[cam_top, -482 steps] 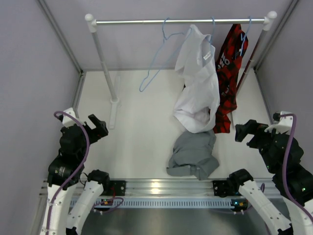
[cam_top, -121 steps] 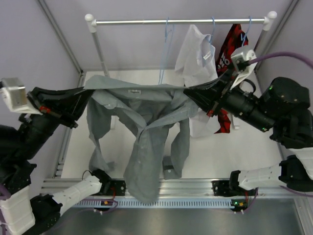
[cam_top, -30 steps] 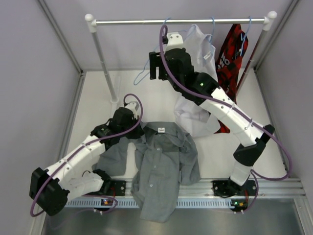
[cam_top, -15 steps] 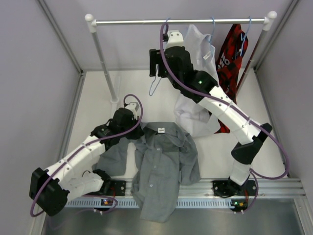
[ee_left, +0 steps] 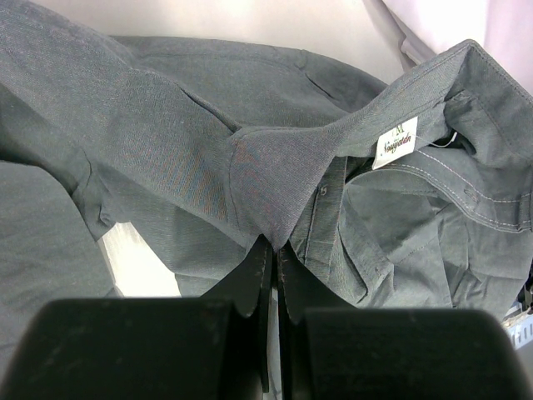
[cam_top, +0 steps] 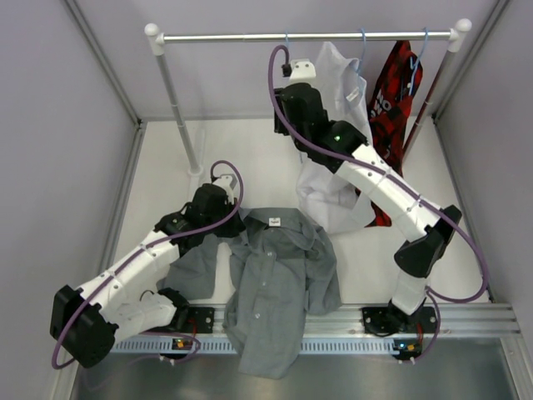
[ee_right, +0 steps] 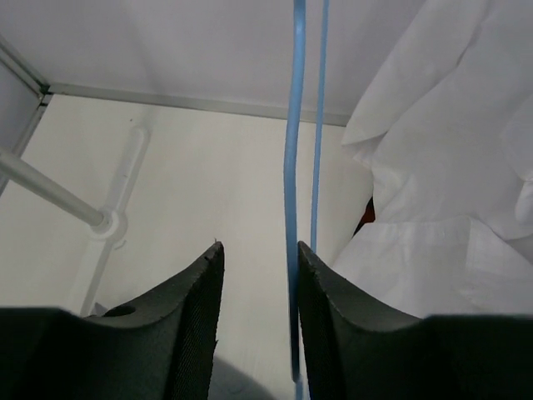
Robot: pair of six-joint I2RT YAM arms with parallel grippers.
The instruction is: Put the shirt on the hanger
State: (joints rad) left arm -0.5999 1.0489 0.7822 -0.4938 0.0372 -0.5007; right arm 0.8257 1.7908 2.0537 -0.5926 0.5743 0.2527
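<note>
The grey shirt (cam_top: 279, 283) lies spread on the table floor, its lower part hanging over the near edge. My left gripper (ee_left: 271, 243) is shut on a fold of the shirt (ee_left: 166, 125) beside the collar, and it sits at the shirt's left shoulder (cam_top: 226, 223). The light-blue hanger (ee_right: 291, 167) hangs edge-on between the fingers of my right gripper (ee_right: 260, 246). Its wire lies against the right finger, and the left finger stands apart from it. In the top view only the hanger's hook (cam_top: 287, 39) shows on the rail, above the right arm.
A rail (cam_top: 233, 37) crosses the back, held by a white post (cam_top: 175, 100) with a foot (ee_right: 111, 223). A white shirt (cam_top: 337, 108) hangs just right of my right gripper, and a red-and-black shirt (cam_top: 396, 92) hangs beyond it. Walls close in both sides.
My right gripper has shifted right onto the hanger and its jaws have narrowed around the wire. The hanger now hangs straight, hidden behind the arm. The left arm and shirt are still.
</note>
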